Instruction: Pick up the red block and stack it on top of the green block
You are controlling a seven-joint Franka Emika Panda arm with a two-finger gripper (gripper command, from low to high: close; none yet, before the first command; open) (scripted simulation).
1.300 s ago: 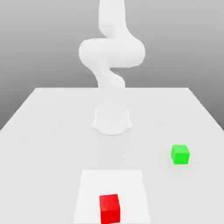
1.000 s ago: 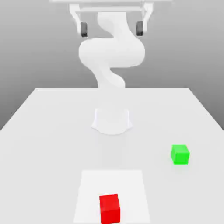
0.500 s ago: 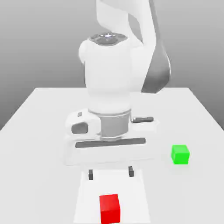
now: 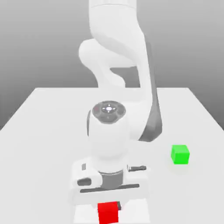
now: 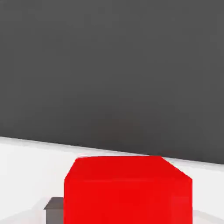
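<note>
Near the front edge of the tabletop (image 4: 39, 131), the red block (image 4: 108, 212) sits on a paler square patch (image 4: 144, 216), a plain matte bright red cube. Directly above it the gripper (image 4: 108, 205) has its jaws closed on the red block. Well apart, toward the exterior view's right, stands the green block (image 4: 180, 154), a smaller-looking bright green cube.

the small matte bright red cube (image 4: 108, 213) sits upright at the near edge of the white worktop (image 4: 39, 131), partly hidden. the small matte bright green cube (image 4: 180, 154) rests flat near the worktop's right edge in the exterior view, well apart.
</note>
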